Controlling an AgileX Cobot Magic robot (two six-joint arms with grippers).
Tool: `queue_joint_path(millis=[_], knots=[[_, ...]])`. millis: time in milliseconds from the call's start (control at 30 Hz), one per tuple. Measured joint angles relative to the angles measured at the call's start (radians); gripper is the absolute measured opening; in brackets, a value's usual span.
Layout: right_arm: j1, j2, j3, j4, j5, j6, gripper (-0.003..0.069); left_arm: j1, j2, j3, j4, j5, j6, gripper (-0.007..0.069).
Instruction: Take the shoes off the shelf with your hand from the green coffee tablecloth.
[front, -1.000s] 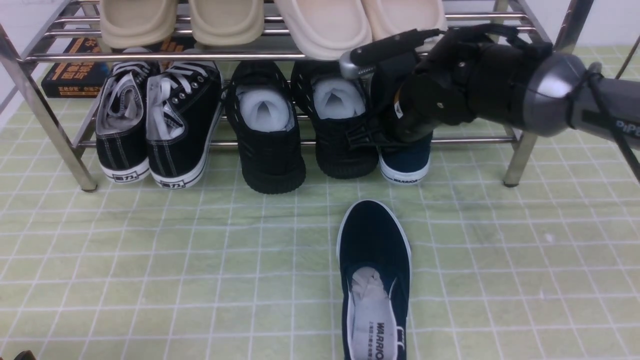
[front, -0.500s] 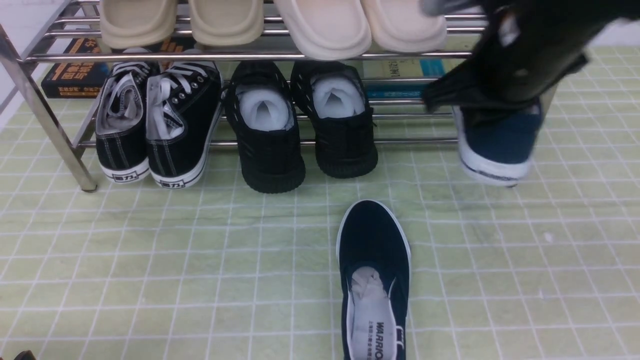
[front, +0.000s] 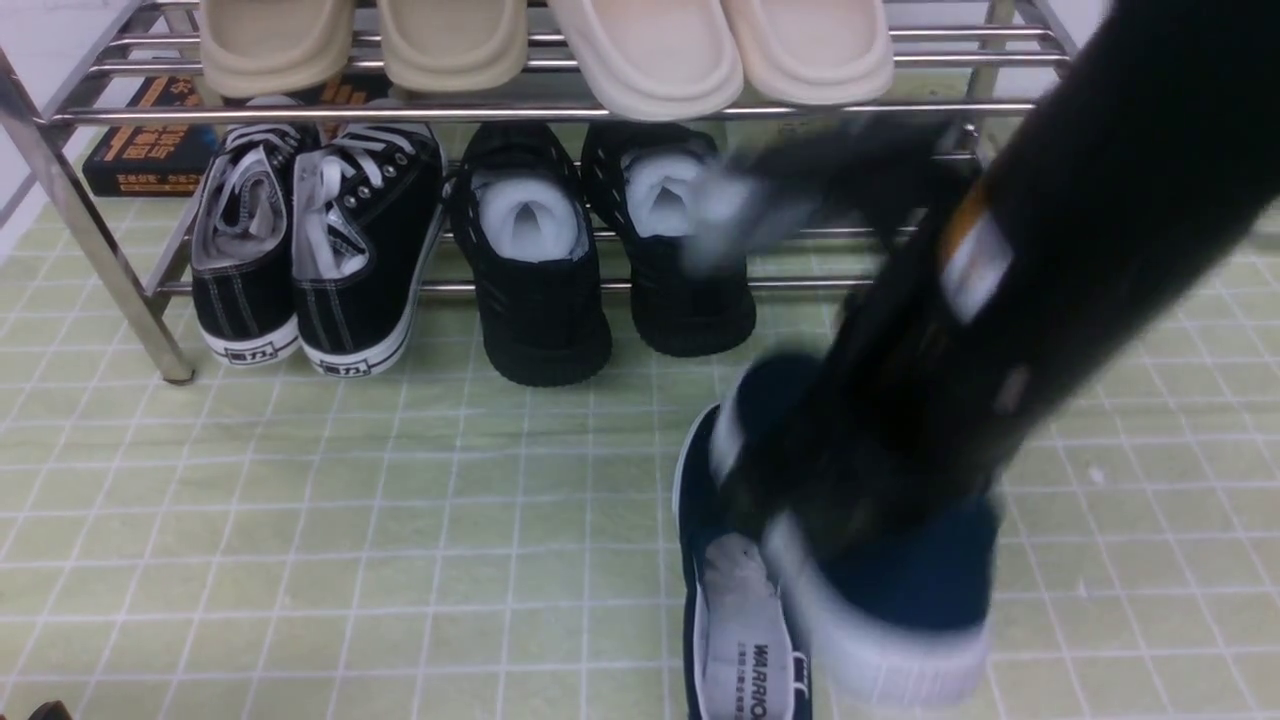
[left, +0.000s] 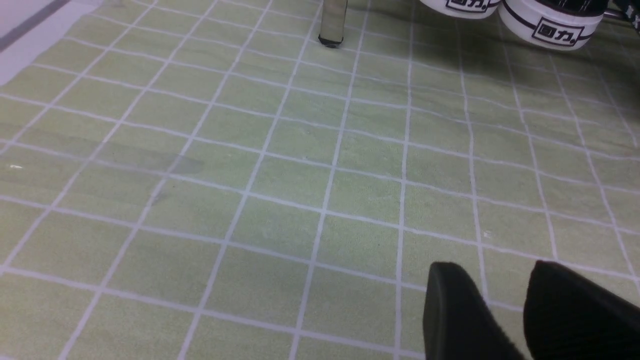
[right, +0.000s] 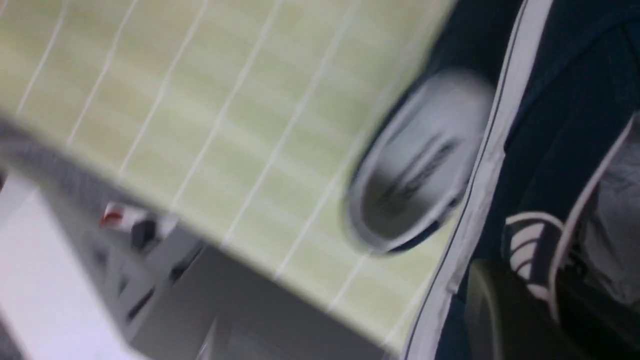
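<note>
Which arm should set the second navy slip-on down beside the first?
The right. Its tool already grips that slip-on by its side, above the cloth near the first one. The left tool holds nothing.

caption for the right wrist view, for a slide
End effector gripping a navy-blue canvas slip-on by its side, its mate lying on pale green gridded cloth

The front camera looks forward and down; blurrily, right wrist's close view seemingly shares its cloth (front: 450, 520).
</note>
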Motion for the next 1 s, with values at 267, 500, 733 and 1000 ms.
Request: queue_joint_path(millis=[267,500,733,1000], knots=[[0.18,0.1,0.013,-0.05,-0.263,0.125,0.0046,0.0,0.0,0.0,0.0,0.0,0.0,0.0243],[0.18,0.252,0.014,-0.116,-0.456,0.212,0.0046,0.0,0.0,0.0,0.0,0.0,0.0,0.0243],[0.181,0.353,0.014,-0.246,-0.536,0.369,0.0046,0.0,0.0,0.0,0.0,0.0,0.0,0.0243],[0.183,0.362,0.014,-0.389,-0.547,0.547,0.0046,0.0,0.0,0.0,0.0,0.0,0.0,0.0242]])
